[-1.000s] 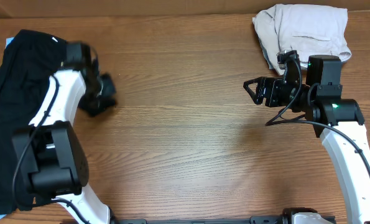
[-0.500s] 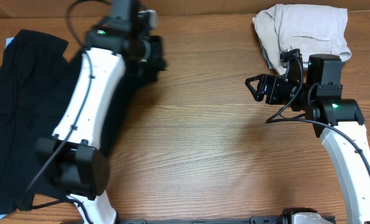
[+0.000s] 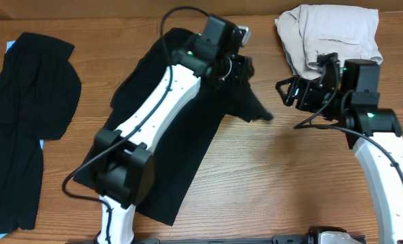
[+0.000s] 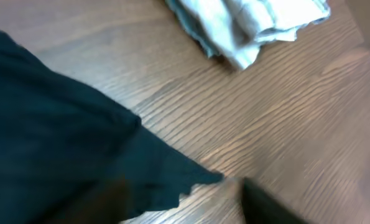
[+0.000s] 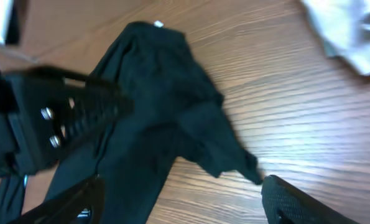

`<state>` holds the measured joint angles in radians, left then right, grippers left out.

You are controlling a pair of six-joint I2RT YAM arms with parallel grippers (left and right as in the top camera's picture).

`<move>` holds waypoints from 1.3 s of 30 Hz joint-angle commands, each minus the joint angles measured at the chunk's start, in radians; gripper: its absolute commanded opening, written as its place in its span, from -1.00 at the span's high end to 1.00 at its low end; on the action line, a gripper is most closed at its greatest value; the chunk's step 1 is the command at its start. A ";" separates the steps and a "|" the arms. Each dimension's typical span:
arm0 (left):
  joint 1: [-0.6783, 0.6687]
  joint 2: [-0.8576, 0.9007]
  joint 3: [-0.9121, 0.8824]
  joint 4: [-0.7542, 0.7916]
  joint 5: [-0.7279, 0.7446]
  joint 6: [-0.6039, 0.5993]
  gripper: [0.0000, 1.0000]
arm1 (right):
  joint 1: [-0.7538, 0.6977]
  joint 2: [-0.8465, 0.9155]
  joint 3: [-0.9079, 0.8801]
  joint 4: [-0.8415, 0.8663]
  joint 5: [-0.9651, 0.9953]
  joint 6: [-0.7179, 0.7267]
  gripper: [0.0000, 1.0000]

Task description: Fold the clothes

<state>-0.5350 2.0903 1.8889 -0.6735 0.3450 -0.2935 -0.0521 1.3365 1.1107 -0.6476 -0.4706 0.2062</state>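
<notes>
Your overhead camera looks straight down from high above and takes in most of the worktop (image 3: 255,176) and both arms. The left wrist camera rides just behind the left end effector (image 3: 245,71). It looks past it, slanted down and well above the wood, with the black T-shirt (image 4: 60,143) directly below and a pale cloth pile (image 4: 247,25) ahead. The right wrist camera sits behind the right end effector (image 3: 282,93), its own fingers (image 5: 303,205) framing the bottom edge. It faces forward and down toward the left end effector from farther back. All three views share the T-shirt's pointed corner and the pale pile.
</notes>
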 commanded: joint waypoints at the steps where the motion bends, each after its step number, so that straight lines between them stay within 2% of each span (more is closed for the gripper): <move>1: 0.013 0.006 0.020 -0.003 -0.008 -0.001 -0.70 | -0.029 -0.001 0.008 -0.001 0.006 0.016 -0.71; 3: 0.035 -0.002 0.034 -0.029 -0.024 0.018 -1.00 | -0.030 -0.001 0.008 -0.002 0.006 0.015 -0.72; 7: 0.118 -0.013 0.092 -0.171 -0.068 0.072 -0.99 | -0.027 -0.001 0.008 -0.002 0.006 0.016 -0.72; 11: 0.271 -0.013 0.123 -0.367 -0.100 0.208 -1.00 | -0.003 0.000 0.008 -0.001 0.007 0.015 -0.72; 15: 0.391 -0.009 0.122 -0.463 -0.164 0.238 -1.00 | 0.047 0.014 0.008 0.016 0.007 0.015 -0.72; 24: 0.530 0.011 0.122 -0.565 -0.204 0.330 -0.99 | 0.189 0.154 0.008 0.117 0.006 0.058 -0.72; 28: 0.542 0.044 0.117 -0.591 -0.291 0.332 -0.83 | 0.253 0.230 0.008 0.211 0.007 0.068 -0.72; 35: 0.550 0.111 0.114 -0.593 -0.391 0.323 -0.86 | 0.319 0.281 0.008 0.280 0.039 0.106 -0.72; 39: 0.566 0.138 0.114 -0.578 -0.418 0.344 -1.00 | 0.355 0.317 0.008 0.285 0.082 0.106 -0.72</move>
<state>0.0135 2.2093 1.9900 -1.2613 -0.0246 0.0162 0.2844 1.6291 1.1103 -0.3744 -0.4271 0.3023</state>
